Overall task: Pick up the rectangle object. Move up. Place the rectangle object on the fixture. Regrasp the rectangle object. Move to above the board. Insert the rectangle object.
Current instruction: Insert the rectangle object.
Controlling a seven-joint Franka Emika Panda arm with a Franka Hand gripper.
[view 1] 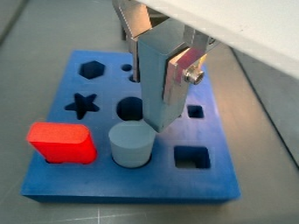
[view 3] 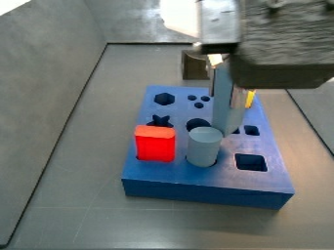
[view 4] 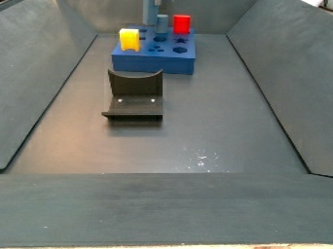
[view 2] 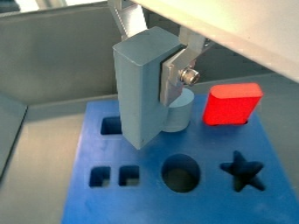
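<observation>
- The rectangle object (view 2: 142, 87) stands upright between the fingers (view 2: 177, 72) of the gripper (view 1: 163, 77), which is closed on it, over the board (view 1: 135, 184).
- Its lower end hangs just above the board, near the round hole (view 1: 131, 108) and beside the pale cylinder (view 1: 131, 144).
- A red piece (view 3: 156, 144) stands on the board.
- The fixture (view 4: 134, 94) lies on the floor, apart from the board, and a yellow piece (view 4: 130, 39) stands on the board.

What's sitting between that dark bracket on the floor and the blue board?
Nothing: in a side view, bare grey floor separates the fixture from the board. The gripper holds the rectangle object above the board.
</observation>
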